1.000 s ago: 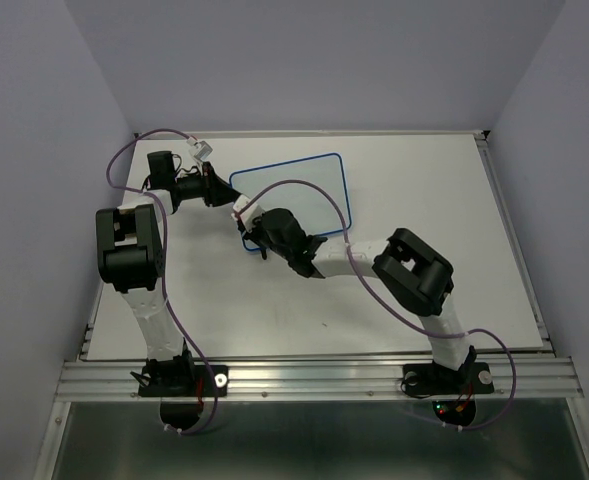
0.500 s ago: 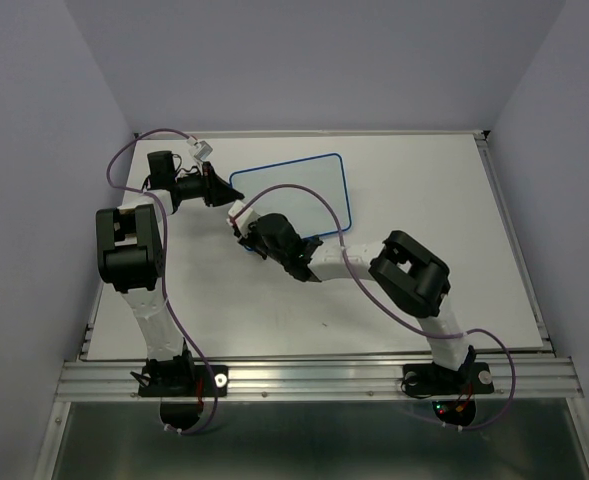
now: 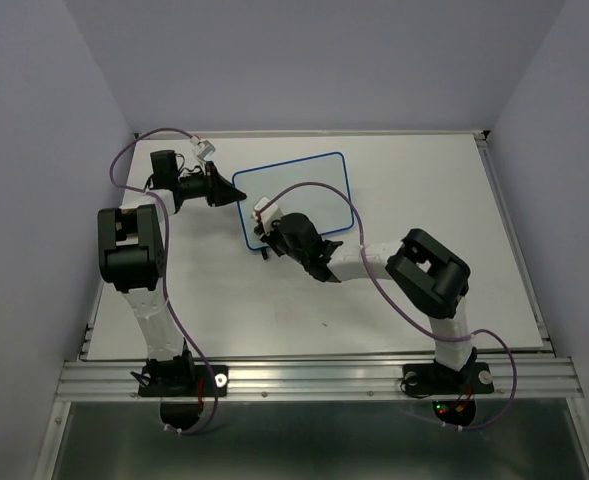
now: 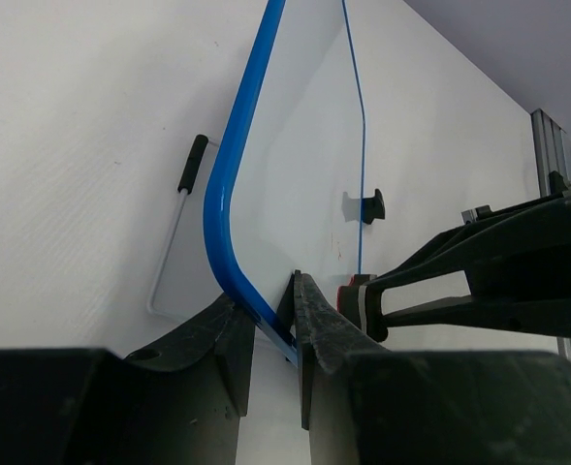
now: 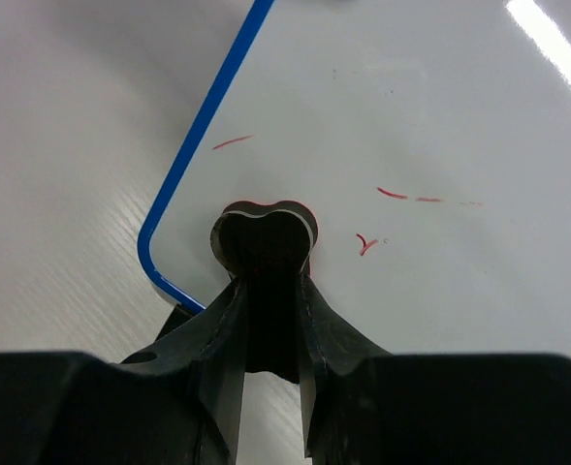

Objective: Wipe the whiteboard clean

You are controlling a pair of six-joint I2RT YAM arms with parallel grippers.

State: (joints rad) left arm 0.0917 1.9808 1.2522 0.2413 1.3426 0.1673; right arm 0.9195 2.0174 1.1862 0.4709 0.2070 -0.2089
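Left fingers (image 4: 229, 339) pinched narrow on the board (image 3: 304, 195) rim by its far-left corner, likely steadying it. Board stands tilted on the bench (image 3: 424, 170), left of centre toward the far edge. Right fingers (image 5: 212, 334) closed on the eraser (image 5: 264, 228), pressed to the board just inside the near-left corner. Most of the surface looks clean. Left to wipe: a few short red marks (image 5: 401, 194) around the eraser.
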